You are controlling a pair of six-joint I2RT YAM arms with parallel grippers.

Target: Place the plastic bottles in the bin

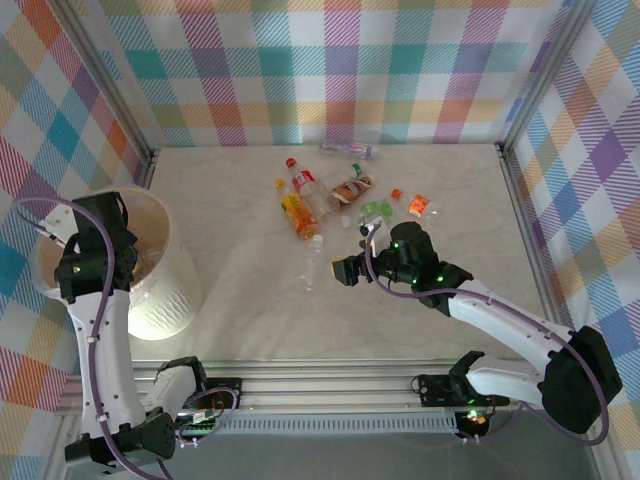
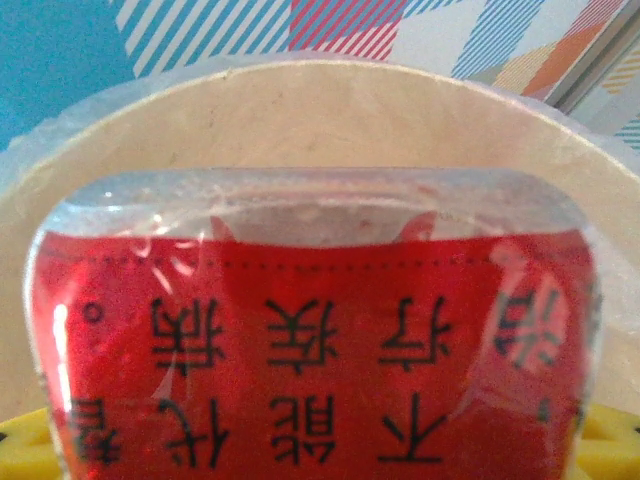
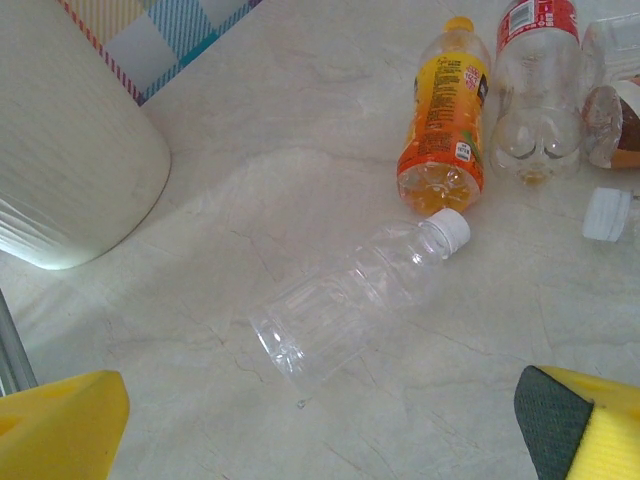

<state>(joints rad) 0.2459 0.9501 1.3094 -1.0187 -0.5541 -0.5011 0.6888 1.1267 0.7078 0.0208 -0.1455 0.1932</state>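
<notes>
red-label bottle (image 2: 320, 370) held over bin (image 2: 330, 130)

Red-labelled bottle (image 2: 320, 350) cut off below, far bottle (image 1: 347, 150) too small to read

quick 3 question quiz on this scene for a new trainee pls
1. True or false: the left claw holds a red-labelled bottle above the bin.
2. Which bottle lies nearest the right claw? A orange-labelled; B clear bottle with white cap; C brown-labelled.
3. Fill in: the right claw's jaws stand ____.
Key: 1 true; 2 B; 3 open.
</notes>
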